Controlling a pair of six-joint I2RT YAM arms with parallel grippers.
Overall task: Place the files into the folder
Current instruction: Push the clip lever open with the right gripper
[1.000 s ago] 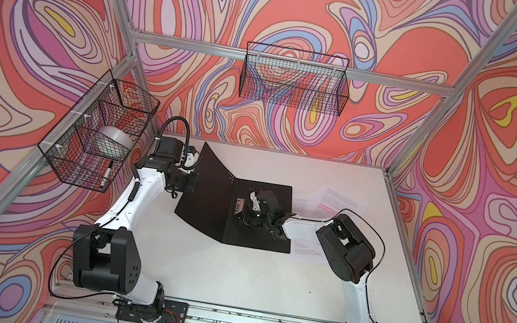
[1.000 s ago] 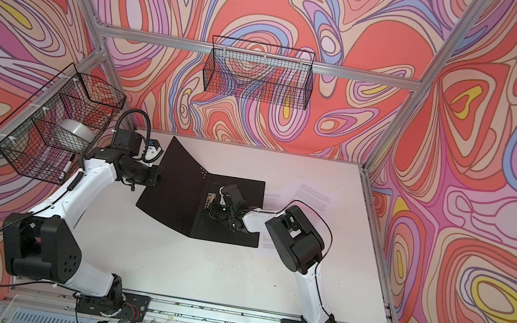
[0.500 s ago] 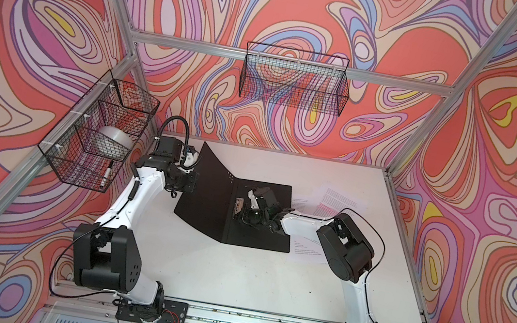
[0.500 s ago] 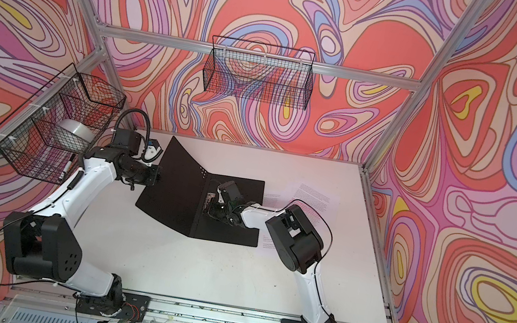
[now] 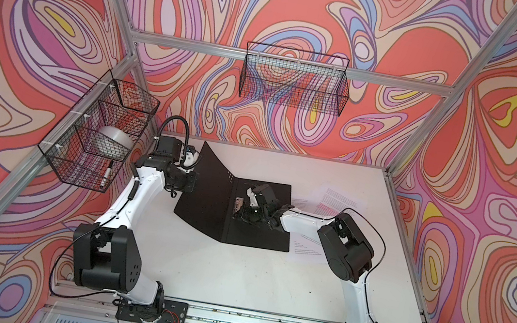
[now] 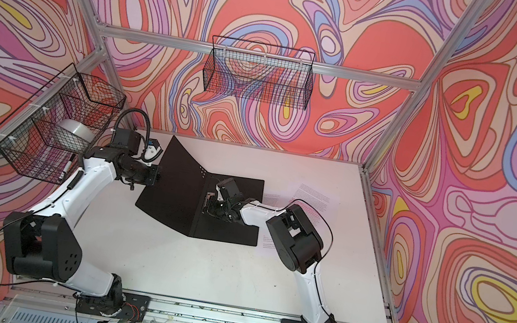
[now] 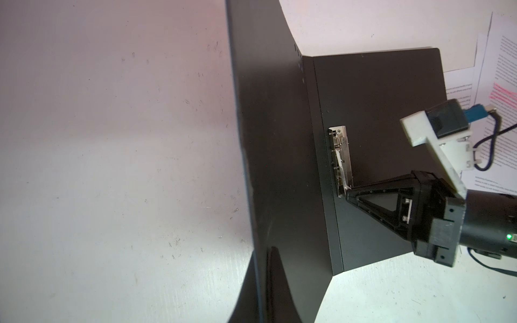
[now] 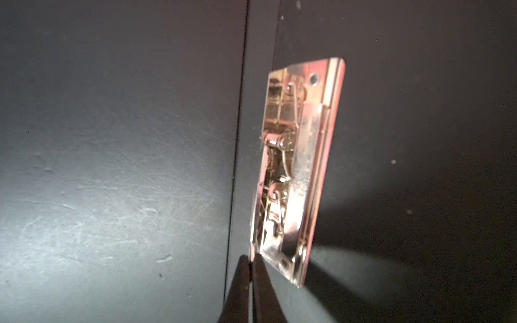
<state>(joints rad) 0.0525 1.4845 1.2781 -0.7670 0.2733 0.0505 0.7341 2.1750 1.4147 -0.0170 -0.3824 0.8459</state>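
The folder (image 5: 258,237) (image 6: 223,231) lies open on the table, black inside up. Its left cover (image 5: 211,175) (image 7: 268,139) is bent upward, and my left gripper (image 5: 190,183) (image 6: 155,176) (image 7: 261,285) is shut on that cover's outer edge. My right gripper (image 5: 241,211) (image 6: 210,205) (image 7: 347,194) (image 8: 251,261) is shut, its tips pressed against the near end of the metal clip (image 5: 238,203) (image 7: 340,156) (image 8: 299,167) by the spine; the clip's plate stands tilted up. The files (image 5: 340,198) (image 6: 314,194) (image 7: 500,70), white printed sheets, lie right of the folder, partly under my right arm.
A wire basket (image 5: 72,151) on the left wall holds a tape roll (image 5: 113,140) and a marker. Another wire basket (image 5: 294,82) hangs on the back wall. The white table (image 5: 230,272) stretches from the folder to the arm bases.
Almost nothing: the right wrist has shifted slightly at the clip. The left arm and the raised cover stand as before.
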